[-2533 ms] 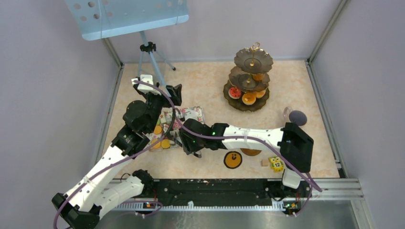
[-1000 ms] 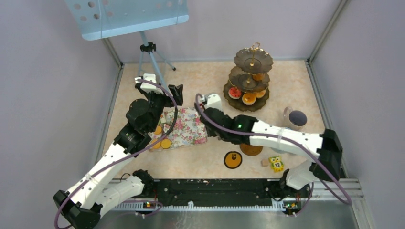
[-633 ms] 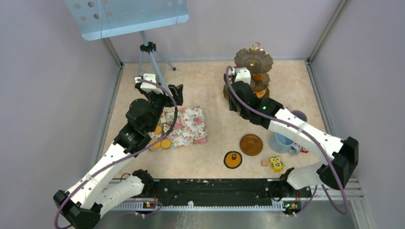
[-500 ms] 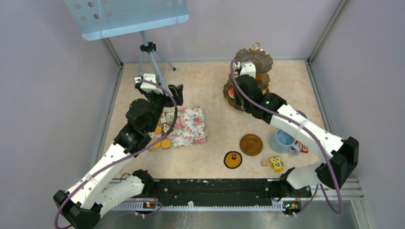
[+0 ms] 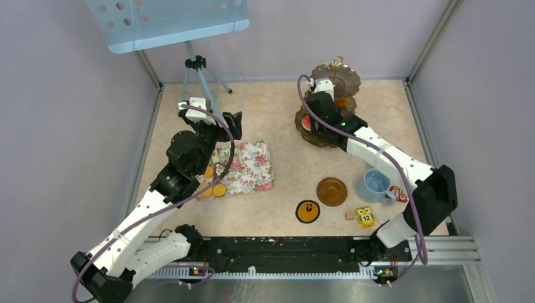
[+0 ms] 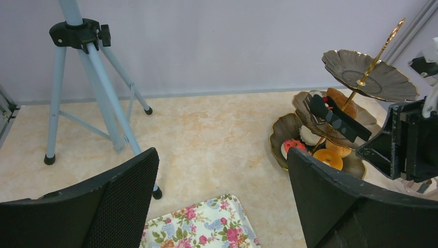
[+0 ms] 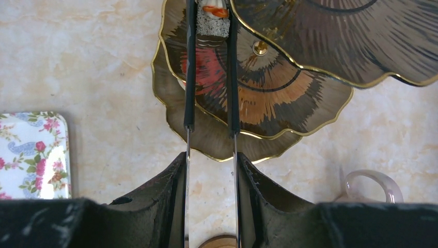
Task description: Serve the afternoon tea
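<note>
The right gripper (image 7: pixel 210 10) reaches to the stand (image 5: pixel 347 71) at the far right of the table. It holds a pair of tongs, whose two thin arms (image 7: pixel 189 77) are clamped on a small cake slice (image 7: pixel 212 23), white with an orange top. The slice is over the left part of the stand's middle tier; whether it touches the tier I cannot tell. A red round (image 6: pixel 293 146) and an orange round (image 6: pixel 330 158) lie on the bottom tier. Another orange piece (image 6: pixel 341 98) lies on the middle tier.

The left gripper (image 6: pixel 222 155) hangs over the far end of a flowered tray (image 5: pixel 249 167), its jaws wide apart. Two orange rounds (image 5: pixel 219 189) lie at the tray's near left side, partly under the left arm.

Near and right of the middle, the saucer (image 5: pixel 332 191) lies flat on the table. The cup (image 5: pixel 375 185) stands upright just beside it on the right, not on it. A small red thing (image 5: pixel 400 194) lies just right of the cup. An orange disc (image 5: pixel 307 211) with a face lies on the near side of the saucer. The owl block (image 5: pixel 364 216) stands on the near side of the cup, with a small wooden cube (image 5: pixel 349 215) just to its left. A tripod (image 5: pixel 199 72) stands at the far left.
</note>
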Controlling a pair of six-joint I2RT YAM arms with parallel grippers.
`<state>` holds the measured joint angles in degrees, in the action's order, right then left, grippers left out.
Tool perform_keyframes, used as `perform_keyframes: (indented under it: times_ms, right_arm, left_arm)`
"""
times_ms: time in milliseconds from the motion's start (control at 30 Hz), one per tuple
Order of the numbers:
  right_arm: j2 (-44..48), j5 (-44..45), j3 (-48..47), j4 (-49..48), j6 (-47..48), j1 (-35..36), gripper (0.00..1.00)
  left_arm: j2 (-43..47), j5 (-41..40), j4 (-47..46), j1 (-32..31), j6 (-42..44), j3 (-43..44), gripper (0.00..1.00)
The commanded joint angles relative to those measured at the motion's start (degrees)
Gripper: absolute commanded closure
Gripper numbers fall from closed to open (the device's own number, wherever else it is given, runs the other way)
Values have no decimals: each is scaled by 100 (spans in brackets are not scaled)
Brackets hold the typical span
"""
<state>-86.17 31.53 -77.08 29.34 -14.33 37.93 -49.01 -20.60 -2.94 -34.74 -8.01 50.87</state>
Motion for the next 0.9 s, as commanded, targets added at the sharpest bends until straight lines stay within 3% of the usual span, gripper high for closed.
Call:
perform_keyframes:
  times_ms: [0,533,867]
  right_arm:
    - [-180,1,-436,-411,172,-168,80]
    - [-461,-322,-605,-380,218,-445,58]
    - [0,-419,-363,-147,167,-439,57]
  left_arm:
    - [-7,-24,-203,25,1,117,1]
    - [-74,-39,-199,24,11,114,1]
    - [-113,109,-196,25,-25,134,1]
